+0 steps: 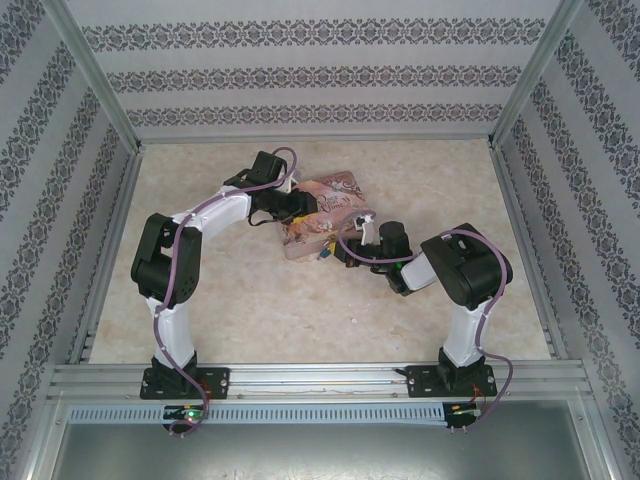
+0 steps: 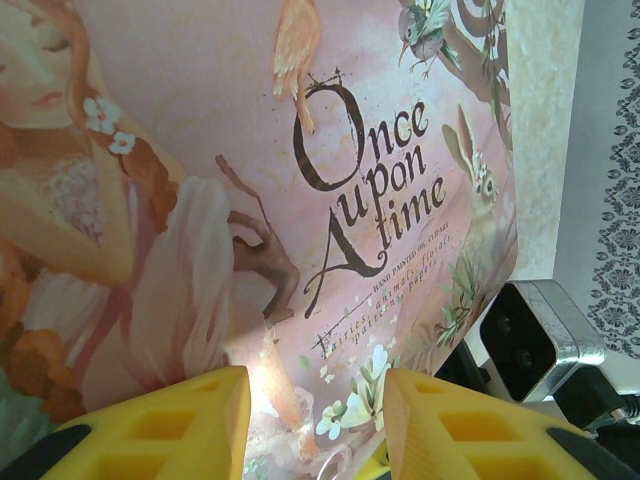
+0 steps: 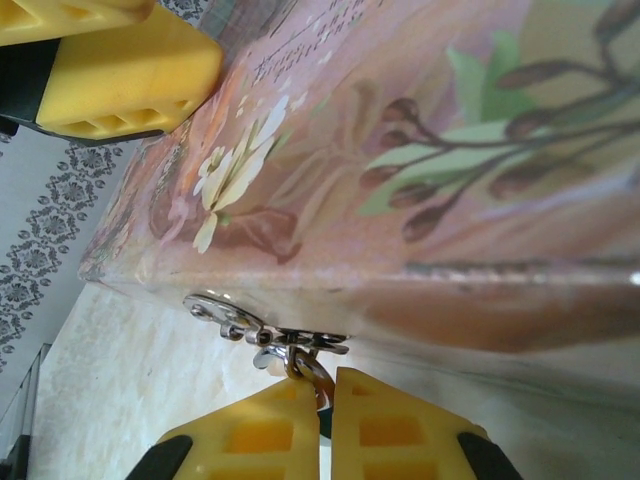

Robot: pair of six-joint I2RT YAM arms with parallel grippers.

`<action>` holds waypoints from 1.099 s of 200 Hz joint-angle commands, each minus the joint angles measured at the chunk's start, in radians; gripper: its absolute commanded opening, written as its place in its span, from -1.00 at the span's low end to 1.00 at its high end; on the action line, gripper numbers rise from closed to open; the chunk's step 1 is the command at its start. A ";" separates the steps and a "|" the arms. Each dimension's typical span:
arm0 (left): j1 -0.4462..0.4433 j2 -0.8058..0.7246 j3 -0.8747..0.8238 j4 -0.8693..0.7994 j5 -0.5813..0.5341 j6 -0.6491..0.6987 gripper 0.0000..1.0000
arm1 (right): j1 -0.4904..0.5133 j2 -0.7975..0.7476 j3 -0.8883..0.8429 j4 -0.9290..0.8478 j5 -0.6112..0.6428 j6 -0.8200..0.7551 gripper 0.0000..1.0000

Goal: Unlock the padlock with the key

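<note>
The pink illustrated tin [image 1: 328,205] lies mid-table. From the silver hasp [image 3: 262,330] on its front wall hangs the padlock [image 3: 312,372]. Its thin shackle is threaded through the hasp and a sliver of dark teal body shows between the fingers. My right gripper [image 3: 325,388] is shut on the padlock, right up against the tin's front wall [image 3: 450,300]. My left gripper [image 2: 318,405] stands part shut over the tin's lid [image 2: 300,150], its yellow fingers [image 3: 125,65] resting near the lid's front corner. The key is hidden.
The right wrist's camera housing [image 2: 530,335] sits just beyond the tin's front edge, close to my left fingers. Bare marbled tabletop [image 1: 250,300] surrounds the tin. Patterned walls [image 1: 60,200] close in the left, right and back.
</note>
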 commanded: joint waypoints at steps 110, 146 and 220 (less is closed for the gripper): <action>-0.012 -0.059 -0.145 0.061 0.009 -0.027 -0.21 | 0.021 0.034 -0.085 0.310 0.145 0.215 -1.00; -0.014 -0.071 -0.178 0.081 0.009 -0.035 -0.21 | 0.029 0.068 -0.080 0.347 0.170 0.251 -1.00; -0.013 -0.071 -0.183 0.087 0.009 -0.035 -0.21 | 0.019 0.068 -0.070 0.347 0.187 0.298 -1.00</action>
